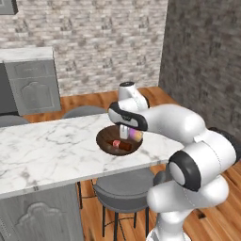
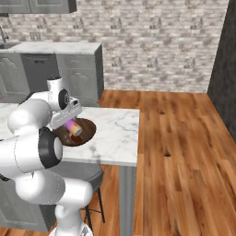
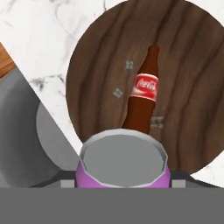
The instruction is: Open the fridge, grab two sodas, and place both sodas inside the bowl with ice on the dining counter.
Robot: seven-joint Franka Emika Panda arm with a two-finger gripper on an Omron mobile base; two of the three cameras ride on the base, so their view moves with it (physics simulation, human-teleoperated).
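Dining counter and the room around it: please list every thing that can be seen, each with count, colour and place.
bowl: one, dark brown wood grain, on the dining counter near its end.
cola bottle: one, brown with a red label, lying inside the bowl.
ice pieces: a few, small, pale grey, on the bowl's floor.
purple can: one, purple with a grey top, held above the bowl.
dining counter: one, white marble with grey veins, across the middle.
stools: several, grey, round, beside the counter.
cabinets: grey, marble top, by the brick wall.
floor: brown wood planks.
gripper: one, dark fingers on a white arm, closed on the purple can over the bowl.
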